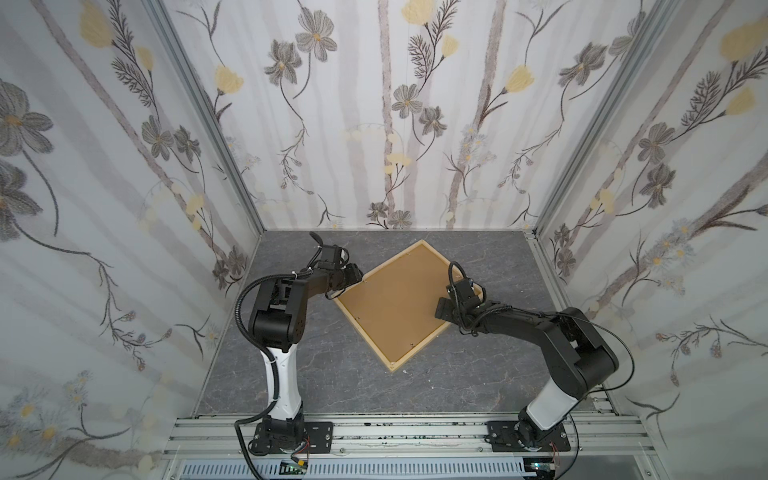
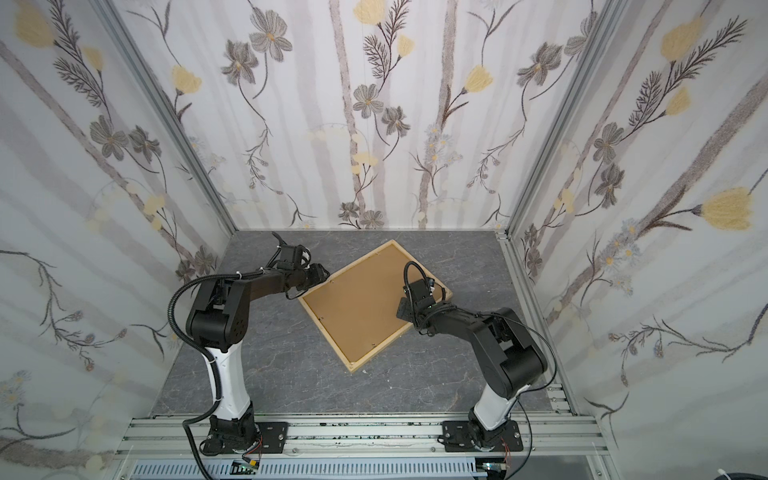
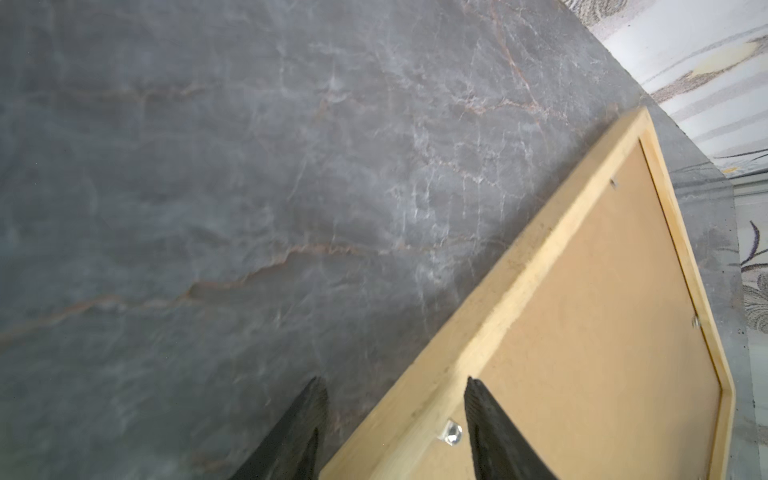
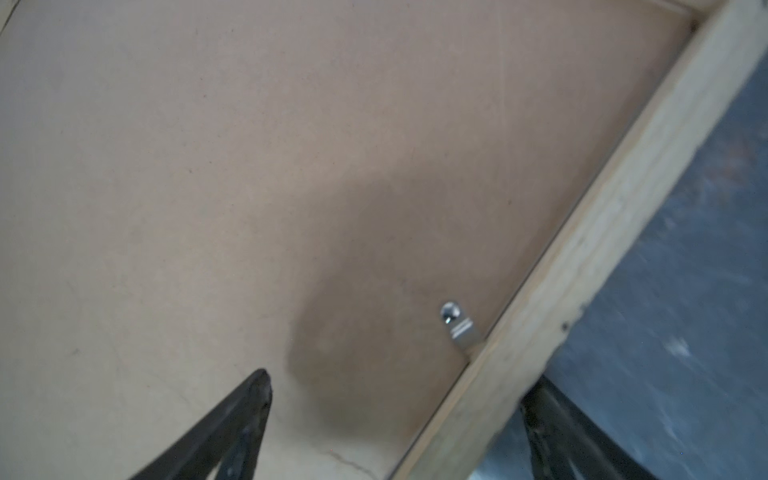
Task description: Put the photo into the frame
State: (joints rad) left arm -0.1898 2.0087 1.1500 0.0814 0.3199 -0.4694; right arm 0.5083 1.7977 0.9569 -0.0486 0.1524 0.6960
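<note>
Currently: frame (image 1: 392,366), flat on the grey bench (image 1: 332,386), back up, turned cornerwise, brown backing (image 1: 395,299) seated inside it. Left tool (image 3: 395,382): jaws apart, astride the frame's strip near its left corner, one finger (image 3: 309,415) over bare bench, the other above the backing beside a tab (image 3: 452,432); nothing gripped. Right tool (image 4: 399,380): jaws wide apart, astride the right-side strip near a second tab (image 4: 459,328); nothing gripped; contact cannot be told.

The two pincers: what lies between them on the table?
The frame with its brown backing panel lies between the left pincer and right pincer, seen in both top views.
</note>
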